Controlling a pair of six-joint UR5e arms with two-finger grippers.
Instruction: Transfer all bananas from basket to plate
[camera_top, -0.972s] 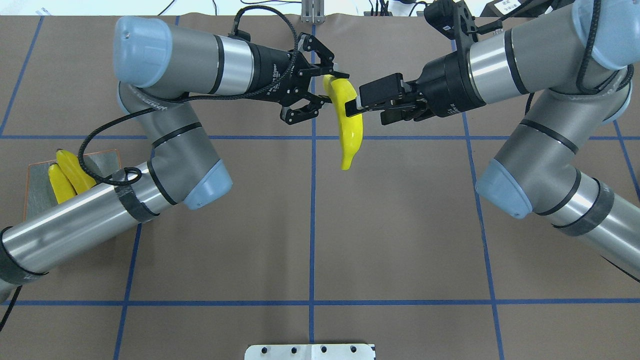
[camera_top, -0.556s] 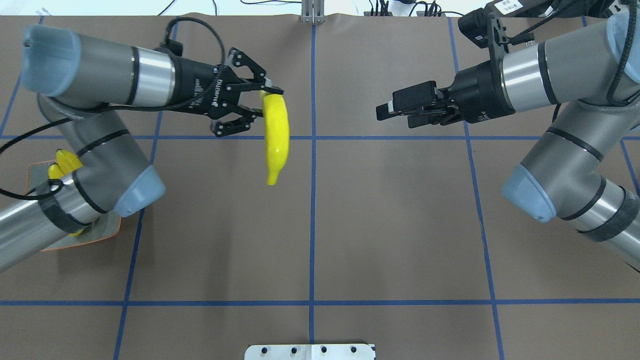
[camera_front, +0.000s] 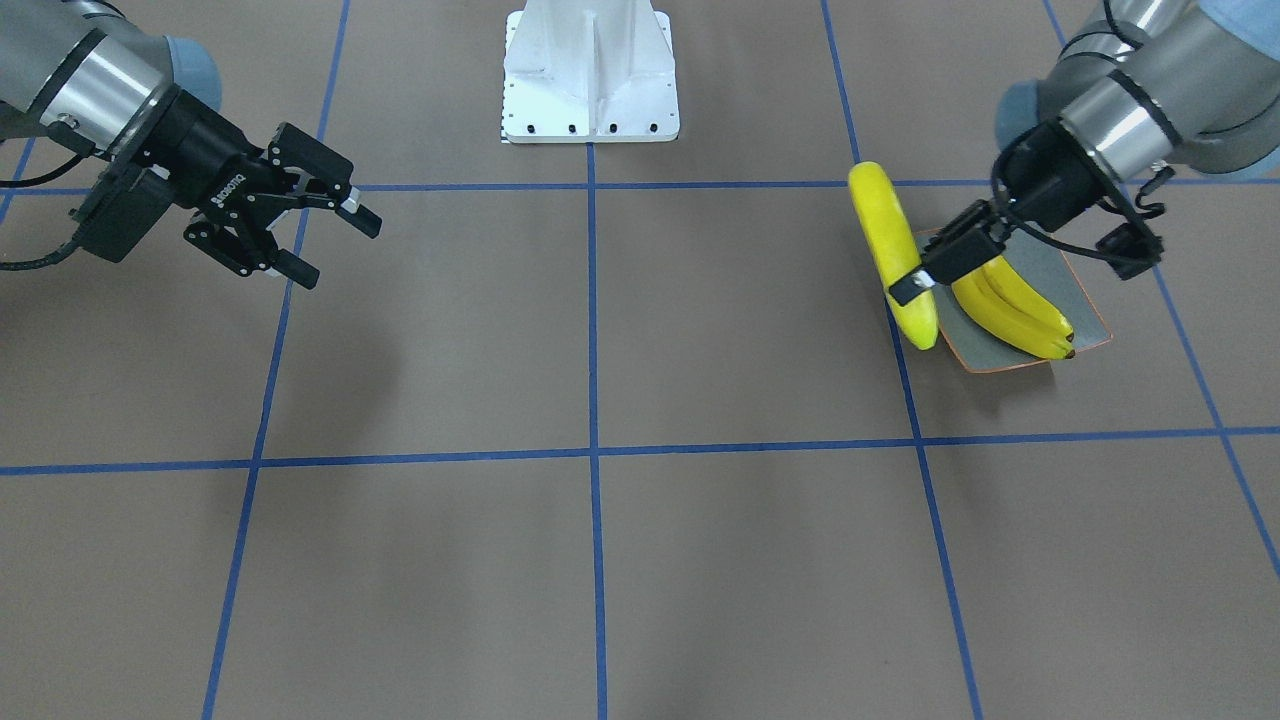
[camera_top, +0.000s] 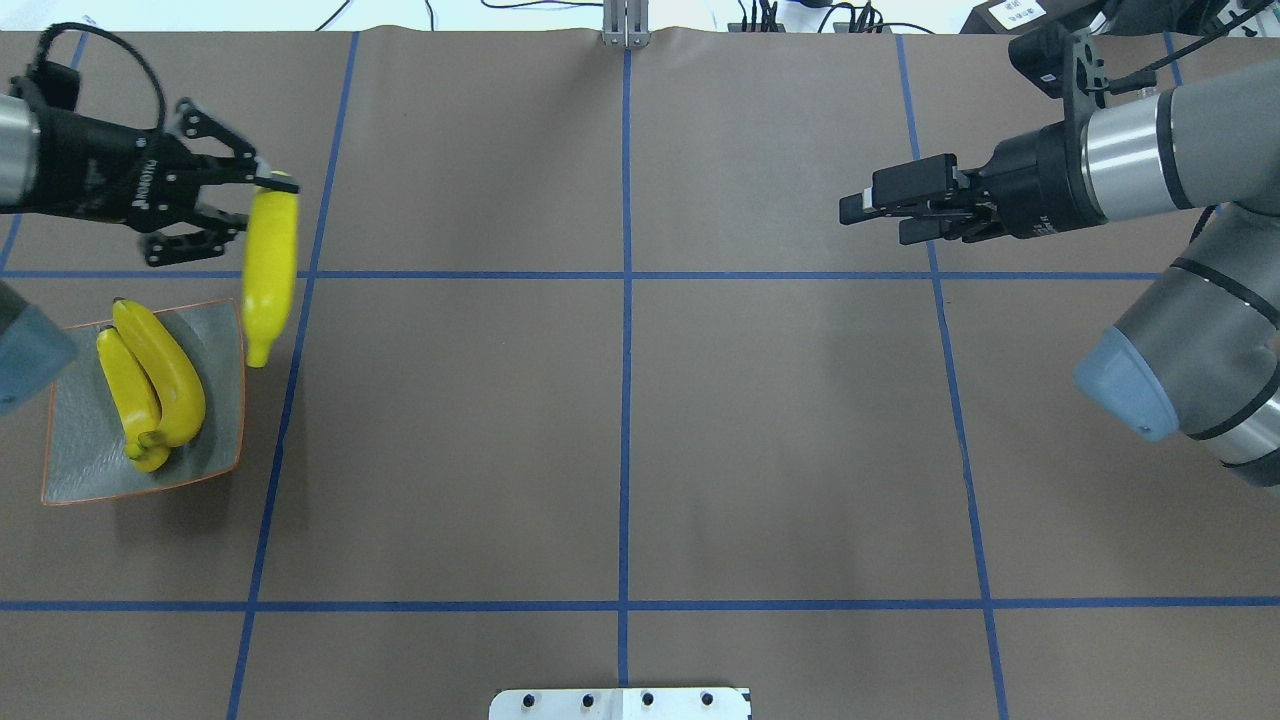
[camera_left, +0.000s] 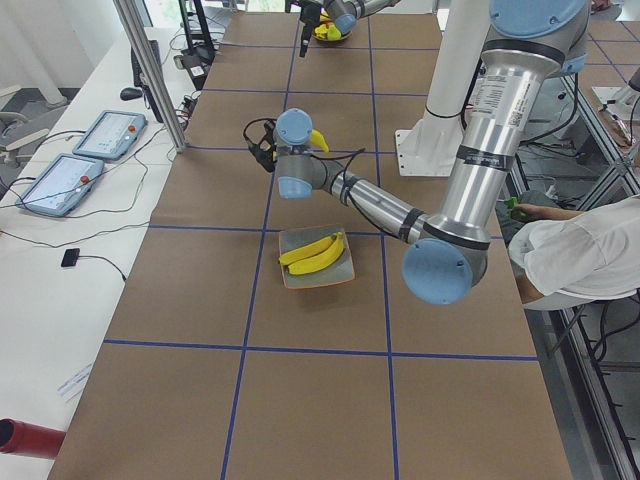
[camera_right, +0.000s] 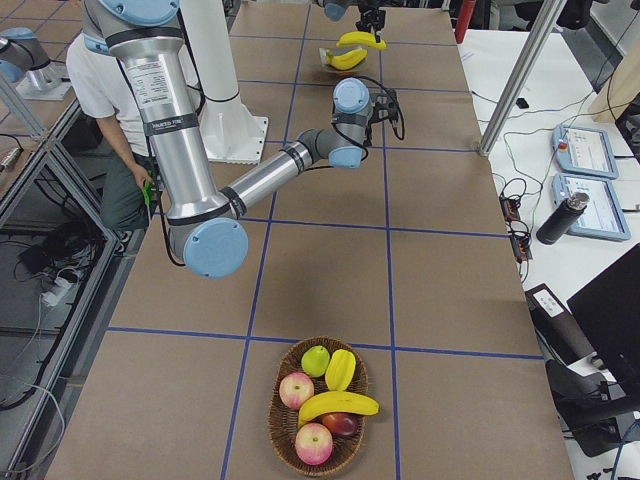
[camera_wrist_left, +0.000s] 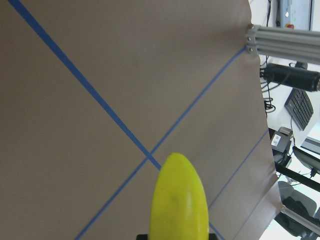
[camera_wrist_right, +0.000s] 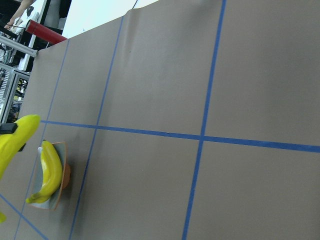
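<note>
The left hand (camera_top: 255, 207) — reaching level over the tabletop (camera_top: 620, 430) — grips 1 banana (camera_top: 270, 270) partway along. The fruit is held roughly level at the edge of the plate (camera_top: 85, 450), where 2 bananas (camera_top: 160, 385) lie side by side. The right hand (camera_top: 882, 220) hovers level well away, fingers apart and empty. A 4th banana (camera_right: 338, 404) lies in the basket (camera_right: 276, 430) among other fruit.

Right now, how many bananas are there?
4. Two bananas lie side by side on the plate; a third banana is held in the left gripper beside the plate; a fourth banana lies in the basket among other fruit, which might hide more.
</note>
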